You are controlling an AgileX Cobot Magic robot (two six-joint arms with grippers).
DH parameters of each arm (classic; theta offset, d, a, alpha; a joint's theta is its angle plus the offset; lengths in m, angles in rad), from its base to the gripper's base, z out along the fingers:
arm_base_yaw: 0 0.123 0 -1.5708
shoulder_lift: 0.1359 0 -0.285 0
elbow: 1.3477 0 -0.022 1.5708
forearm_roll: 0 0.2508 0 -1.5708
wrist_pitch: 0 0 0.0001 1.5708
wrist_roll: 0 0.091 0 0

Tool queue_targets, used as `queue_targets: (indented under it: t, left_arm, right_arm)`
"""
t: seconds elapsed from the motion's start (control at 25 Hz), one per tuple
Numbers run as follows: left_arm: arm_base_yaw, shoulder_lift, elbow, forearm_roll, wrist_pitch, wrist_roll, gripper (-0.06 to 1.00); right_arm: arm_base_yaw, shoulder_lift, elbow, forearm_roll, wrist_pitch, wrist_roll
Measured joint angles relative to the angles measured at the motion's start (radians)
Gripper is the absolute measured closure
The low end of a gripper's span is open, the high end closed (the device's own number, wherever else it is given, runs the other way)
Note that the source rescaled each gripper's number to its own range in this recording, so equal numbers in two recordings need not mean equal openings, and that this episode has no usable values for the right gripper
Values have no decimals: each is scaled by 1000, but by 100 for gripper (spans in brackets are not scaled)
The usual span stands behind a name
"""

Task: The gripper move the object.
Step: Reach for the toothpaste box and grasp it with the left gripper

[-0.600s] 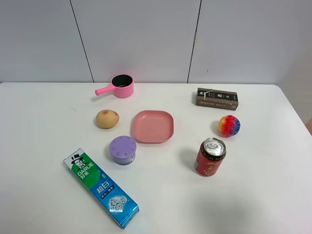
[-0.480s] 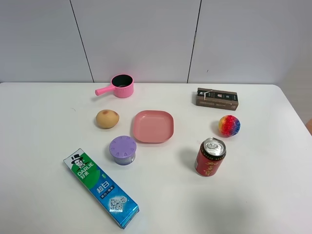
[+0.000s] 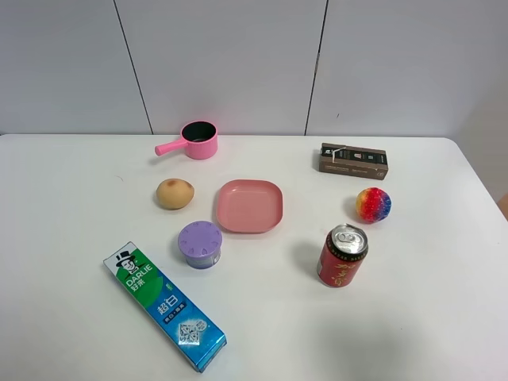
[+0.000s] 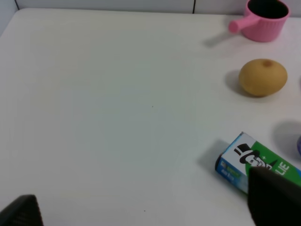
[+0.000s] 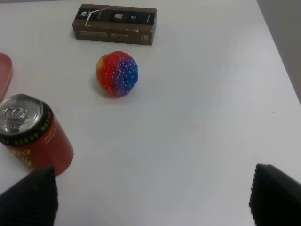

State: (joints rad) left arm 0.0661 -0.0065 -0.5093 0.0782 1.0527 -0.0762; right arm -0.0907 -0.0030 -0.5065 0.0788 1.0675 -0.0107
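A white desk (image 3: 79, 198) stands before pale grey wall panels (image 3: 222, 63). The long green-to-blue cardboard toothpaste box (image 3: 164, 305) lies flat near its front left, close to the lilac round tub (image 3: 200, 244) but not touching it. The left gripper (image 4: 146, 209) faces the box's green end with its fingers wide apart and empty. The right gripper (image 5: 153, 195) is equally spread, near the red drinks can (image 5: 33, 136). Nothing is grasped, so the move looks not yet begun: approach, grasp and carry are all left.
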Motion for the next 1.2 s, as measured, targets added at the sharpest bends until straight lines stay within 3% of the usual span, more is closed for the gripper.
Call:
queue_targets:
  t: [0.92, 1.2]
  left_arm:
    - [0, 0, 0, 3, 0, -5, 25]
    - [0, 252, -105, -68, 47, -48, 25]
  right_arm:
    - [0, 0, 0, 0, 1, 0]
    - [0, 0, 0, 0, 1, 0]
